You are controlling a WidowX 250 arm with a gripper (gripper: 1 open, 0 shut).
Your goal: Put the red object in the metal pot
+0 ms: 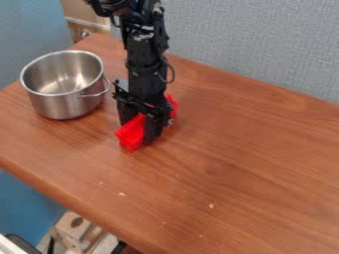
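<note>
The red object (131, 133) is a glossy red bar lying on the wooden table, running from near the front left up toward the back right. My gripper (141, 122) points straight down onto its middle, black fingers shut on the red bar, which still rests on the tabletop. The bar's far end shows beside the fingers at the right. The metal pot (61, 82), round, shiny and empty, stands to the left and a little behind the gripper, its small side handle facing the gripper.
The brown wooden table (225, 149) stretches out to the right and front. Its front edge runs diagonally at lower left, with a blue floor and some equipment below. A blue-grey wall rises behind.
</note>
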